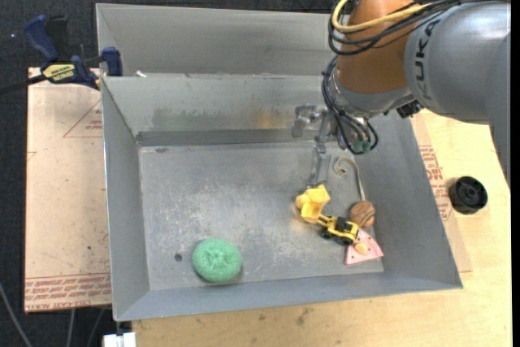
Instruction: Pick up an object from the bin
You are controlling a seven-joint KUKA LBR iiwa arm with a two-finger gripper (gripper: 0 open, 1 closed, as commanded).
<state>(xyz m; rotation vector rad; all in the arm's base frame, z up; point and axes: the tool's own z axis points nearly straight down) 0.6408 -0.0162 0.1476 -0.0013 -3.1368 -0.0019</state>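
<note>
Grey metal bin (122, 175) held little. The arm (463, 69) reached over its right half, I judged because the small heap lay there. The gripper (340, 191) hung just above it, fingers apart, holding nothing. Nearest under it was a yellow lump (313, 201), irregular and folded-looking, touching a yellow toy digger (339, 228) beside a brown ball (363, 213).

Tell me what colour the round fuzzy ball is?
The round fuzzy ball is green; camera view.
</note>
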